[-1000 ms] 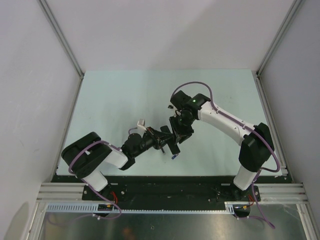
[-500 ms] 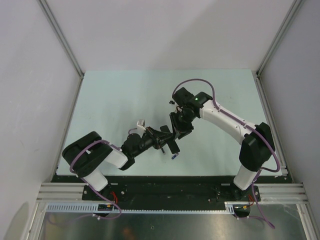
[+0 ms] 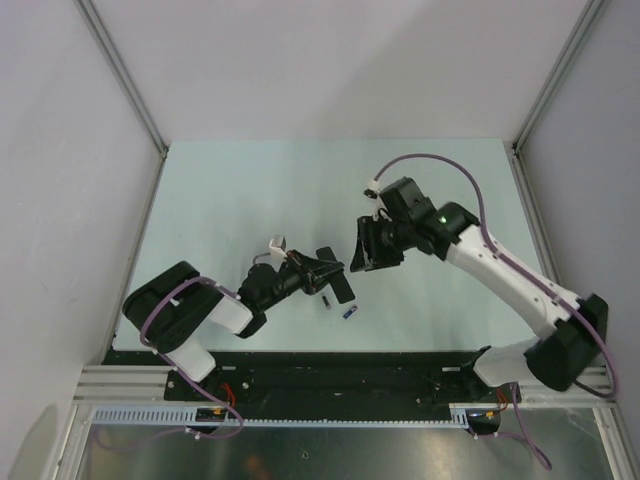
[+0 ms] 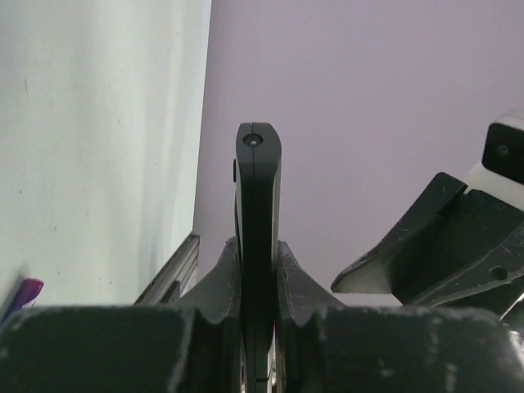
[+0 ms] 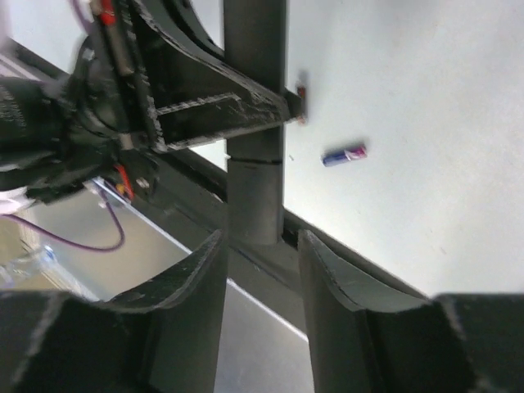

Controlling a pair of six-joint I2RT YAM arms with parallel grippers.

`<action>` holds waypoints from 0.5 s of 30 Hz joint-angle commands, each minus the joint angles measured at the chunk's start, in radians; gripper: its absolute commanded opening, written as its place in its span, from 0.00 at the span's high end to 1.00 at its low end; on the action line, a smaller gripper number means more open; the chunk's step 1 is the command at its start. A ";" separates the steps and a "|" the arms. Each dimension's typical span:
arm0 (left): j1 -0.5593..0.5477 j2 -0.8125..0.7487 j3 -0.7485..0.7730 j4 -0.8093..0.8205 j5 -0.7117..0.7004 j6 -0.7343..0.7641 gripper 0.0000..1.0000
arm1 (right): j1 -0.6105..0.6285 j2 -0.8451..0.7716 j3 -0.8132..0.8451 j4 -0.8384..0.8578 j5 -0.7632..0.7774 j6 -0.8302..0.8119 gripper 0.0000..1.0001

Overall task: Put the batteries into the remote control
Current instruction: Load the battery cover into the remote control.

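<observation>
Now your right gripper (image 3: 366,246) has backed off rightward, jaws apart; left gripper (image 4: 258,264) clamps the remote (image 4: 258,184); a battery (image 5: 344,155) lies unloaded.

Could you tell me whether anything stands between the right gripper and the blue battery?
Nothing visible does; the blue battery lies on the table. The remote control, clamped in the left gripper, sits beside that path.
</observation>
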 commanded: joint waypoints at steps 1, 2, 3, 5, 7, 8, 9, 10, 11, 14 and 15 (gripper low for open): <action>0.045 0.008 -0.009 0.388 0.116 -0.018 1.00 | 0.001 -0.172 -0.193 0.316 -0.001 0.120 0.53; 0.052 0.010 -0.014 0.388 0.137 -0.019 1.00 | -0.001 -0.207 -0.237 0.373 0.000 0.157 0.50; 0.062 0.010 -0.017 0.388 0.178 -0.022 1.00 | -0.004 -0.282 -0.338 0.430 -0.004 0.216 0.47; 0.083 0.007 -0.017 0.389 0.214 -0.033 1.00 | -0.007 -0.338 -0.424 0.585 -0.040 0.267 0.34; 0.097 -0.008 -0.008 0.389 0.264 -0.027 1.00 | -0.013 -0.372 -0.501 0.674 -0.102 0.294 0.24; 0.098 -0.012 0.003 0.389 0.281 -0.027 1.00 | -0.016 -0.370 -0.512 0.688 -0.119 0.295 0.23; 0.101 -0.019 0.009 0.389 0.295 -0.026 1.00 | -0.018 -0.369 -0.521 0.703 -0.135 0.300 0.21; 0.103 -0.022 0.017 0.388 0.318 -0.021 1.00 | -0.019 -0.367 -0.550 0.744 -0.161 0.307 0.21; 0.103 -0.024 0.028 0.388 0.326 -0.022 1.00 | -0.018 -0.370 -0.569 0.775 -0.172 0.323 0.21; 0.103 -0.033 0.051 0.388 0.354 -0.024 1.00 | -0.027 -0.387 -0.658 0.921 -0.227 0.395 0.19; 0.103 -0.036 0.057 0.388 0.358 -0.022 1.00 | -0.031 -0.389 -0.675 0.974 -0.239 0.407 0.18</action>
